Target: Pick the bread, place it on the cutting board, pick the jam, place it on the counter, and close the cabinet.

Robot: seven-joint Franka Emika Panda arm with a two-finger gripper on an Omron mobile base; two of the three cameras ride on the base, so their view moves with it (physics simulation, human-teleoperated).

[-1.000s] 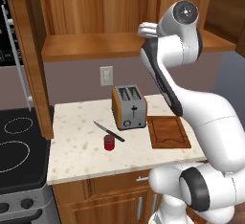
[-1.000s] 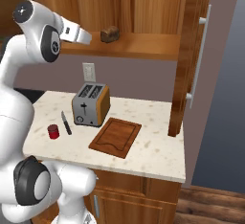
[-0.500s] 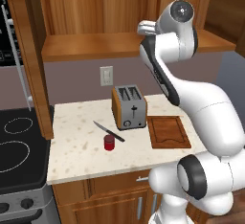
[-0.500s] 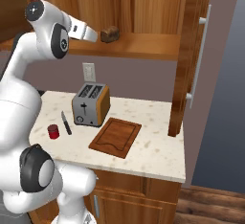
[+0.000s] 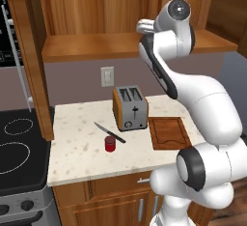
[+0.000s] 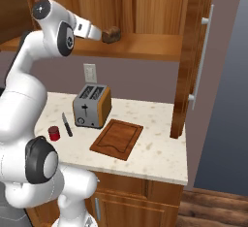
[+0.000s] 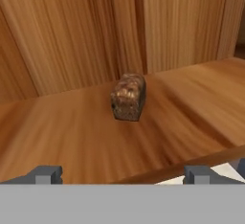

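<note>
1. The cabinet (image 6: 145, 8) stands open, and its shelf carries the bread (image 7: 128, 96) straight ahead of the gripper (image 7: 122, 174), clear of the fingertips.
2. The gripper is spread wide and holds nothing.
3. The bread is a small brown crusty chunk; probably light and firm, so take it across its narrow sides.

Grey-mauve wall (image 5: 77, 77) behind worktop, white outlet (image 5: 107, 76) mounted on it above toaster (image 5: 130, 107). Black stovetop (image 5: 19, 148) at left, ring outlines visible, knobs on front panel below. Wooden drawers (image 6: 145, 197) under worktop, silver handles. Dark plank floor (image 6: 213, 211) at lower right. Blue-grey wall (image 6: 227, 75) at right. Even, shadowless light.
</note>
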